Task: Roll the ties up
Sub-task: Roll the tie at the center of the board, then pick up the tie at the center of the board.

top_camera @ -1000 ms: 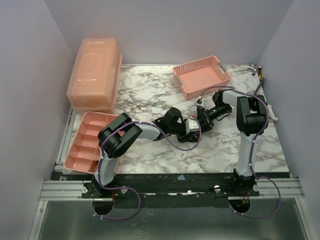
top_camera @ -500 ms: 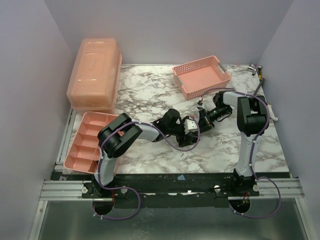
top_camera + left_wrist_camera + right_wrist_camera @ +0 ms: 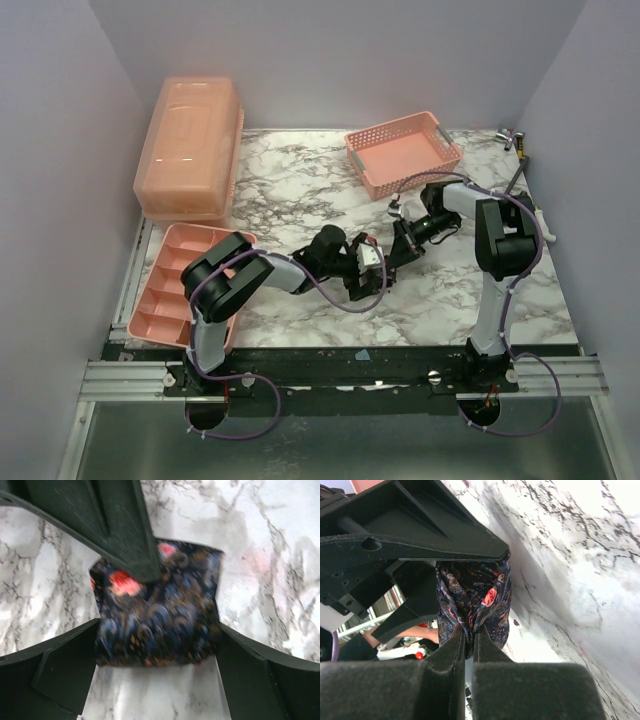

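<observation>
Marble-patterned table (image 3: 300, 190) within lilac walls.

Top external view: a lidded pink box (image 3: 190, 150) stands at the far left, a pink basket (image 3: 400, 124) at the far right, and a compartment tray (image 3: 145, 290) at the near left. The left gripper (image 3: 372, 262) and right gripper (image 3: 398, 250) meet nose to nose at mid-table. Their fingers mask what lies between them.

Left wrist view: a tie (image 3: 160, 615), bundled into a squarish coil, rests on the marble directly ahead of the left gripper. That gripper's fingers are spread wide, one at each flank of the coil. They are at its edges or just beside them; contact cannot be confirmed. One finger (image 3: 115, 530) of the right gripper reaches onto the coil's far edge.

Right wrist view: the right fingers are pressed together, pinching a fold of the tie at its near edge. The left gripper's body looms just beyond the coil.

Assessment: the coil lies between the two grippers, and only the right one has a hold on it. Its width runs from one left finger to the other, so the left could close straight across it. The roll's own axis cannot be established.
</observation>
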